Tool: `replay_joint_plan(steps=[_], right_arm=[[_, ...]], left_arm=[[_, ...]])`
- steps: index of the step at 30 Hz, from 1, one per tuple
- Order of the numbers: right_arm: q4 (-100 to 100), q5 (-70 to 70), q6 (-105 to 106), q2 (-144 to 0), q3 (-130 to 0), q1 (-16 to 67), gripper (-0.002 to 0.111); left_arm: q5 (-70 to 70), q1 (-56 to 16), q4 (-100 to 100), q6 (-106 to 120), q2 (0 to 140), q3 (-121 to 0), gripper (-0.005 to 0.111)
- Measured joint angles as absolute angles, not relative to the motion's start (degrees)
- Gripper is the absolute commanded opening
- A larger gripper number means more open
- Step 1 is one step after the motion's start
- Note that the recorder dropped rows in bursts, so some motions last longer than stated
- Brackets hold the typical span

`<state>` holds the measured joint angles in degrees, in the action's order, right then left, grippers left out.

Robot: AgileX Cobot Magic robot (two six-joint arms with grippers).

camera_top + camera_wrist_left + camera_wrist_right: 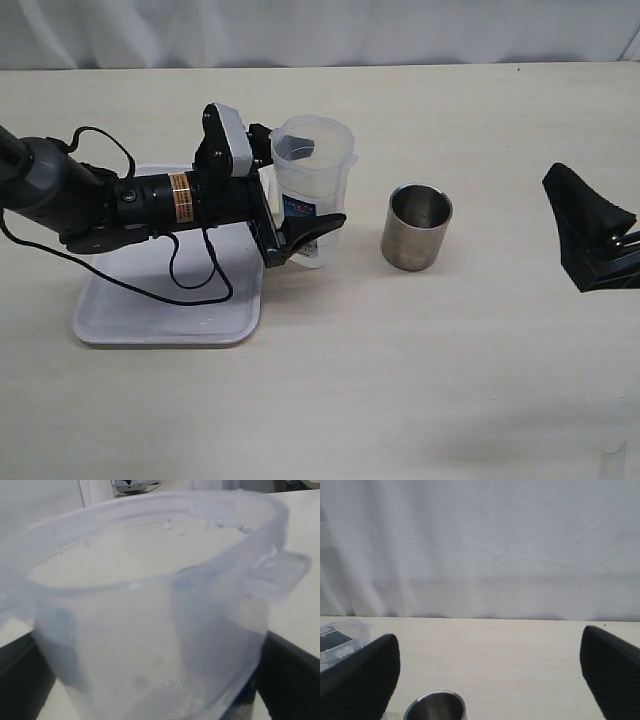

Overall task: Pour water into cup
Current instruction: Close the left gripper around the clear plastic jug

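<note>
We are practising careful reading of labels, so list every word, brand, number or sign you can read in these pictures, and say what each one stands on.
No text can be read in any view.
Blue label on the clear jug: print too blurred to read.
Yellow sticker on the left arm: dark marks, too small to read.
Steel cup: no marking shows.

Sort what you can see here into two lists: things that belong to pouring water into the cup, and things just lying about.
Belongs to the job:
- steel cup, standing upright on the table
- clear plastic jug, beside the cup
- left gripper, one finger on either side of the jug

Just lying about:
- white tray, under the left arm
- right gripper, open, off to the side, holding nothing
</note>
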<state>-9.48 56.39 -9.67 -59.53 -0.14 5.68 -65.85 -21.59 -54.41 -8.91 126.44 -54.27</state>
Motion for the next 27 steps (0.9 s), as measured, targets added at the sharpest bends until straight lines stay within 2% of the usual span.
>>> replay_joint_plan(steps=[23,25,27], right_arm=[[-9.5,55.1,-9.7,-59.5,-0.1,5.7,0.091],[-9.5,55.1,-9.7,-59.5,-0.1,5.7,0.091],[-9.5,55.1,-9.7,-59.5,-0.1,5.7,0.091]], left_arm=[[-64.4,-23.4,-52.3,-18.0,126.4,-54.3,0.092],[-64.6,-23.4,-52.3,-18.0,126.4,-54.3,0.086],[-64.7,-23.4,-52.3,-18.0,126.4,-54.3,0.073]])
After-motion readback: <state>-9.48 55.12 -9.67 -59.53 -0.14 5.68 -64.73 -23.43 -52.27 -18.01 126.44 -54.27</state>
